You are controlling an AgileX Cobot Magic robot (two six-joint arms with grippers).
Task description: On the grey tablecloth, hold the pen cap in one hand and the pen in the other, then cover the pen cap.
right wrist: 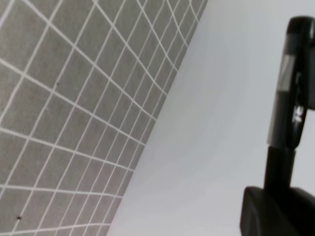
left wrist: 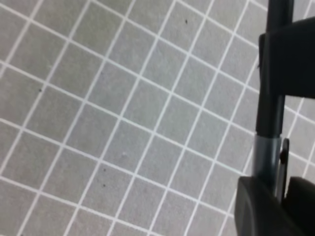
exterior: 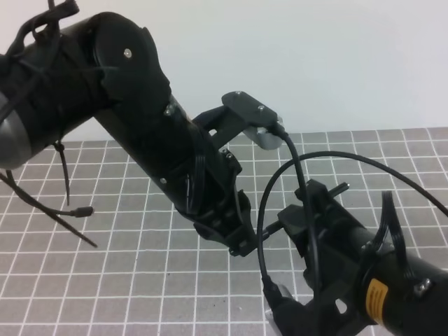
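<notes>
Both arms meet above the grey tablecloth (exterior: 140,280) at mid-table. The pen (exterior: 340,187) lies crosswise in my right gripper (exterior: 299,213), which is shut on it, its rear end sticking out to the right. My left gripper (exterior: 243,243) is shut on the pen cap (left wrist: 266,156), a grey sleeve with a clip. In the left wrist view the pen (left wrist: 268,114) runs straight up out of the pen cap, through the right gripper's fingers (left wrist: 291,59). The right wrist view shows the pen's front part (right wrist: 294,78) rising from my right gripper (right wrist: 278,209) to the pen cap against the wall.
A black cable (exterior: 280,183) loops from the right arm across the middle. Loose cable ties (exterior: 70,210) hang from the left arm over the cloth's left side. A white wall (exterior: 315,63) bounds the far edge. Bare cloth (left wrist: 123,123) lies under both grippers.
</notes>
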